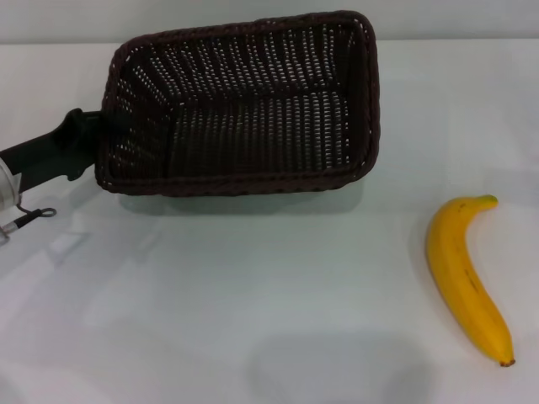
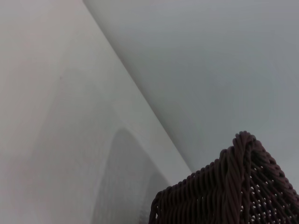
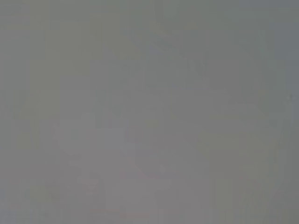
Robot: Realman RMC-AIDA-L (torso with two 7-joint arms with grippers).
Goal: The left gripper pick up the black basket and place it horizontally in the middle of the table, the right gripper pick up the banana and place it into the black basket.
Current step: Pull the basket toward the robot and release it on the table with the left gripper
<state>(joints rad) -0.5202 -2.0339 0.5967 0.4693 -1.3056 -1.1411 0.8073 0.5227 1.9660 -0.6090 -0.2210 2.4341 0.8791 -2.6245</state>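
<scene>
Left gripper (image 1: 88,139) is at the basket's (image 1: 244,105) left end wall, apparently clamped on its rim; basket sits tilted at table (image 1: 253,286) rear. Banana (image 1: 465,276) lies well apart, front right. Right gripper unseen.

A pale grey plain wall (image 1: 269,18) runs along the far edge of the bench, bare and uniform.

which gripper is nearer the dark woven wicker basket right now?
Left. The left gripper is at the dark woven wicker basket's left short end, right against the rim. The right gripper appears in no view, so its position can't be placed.
</scene>
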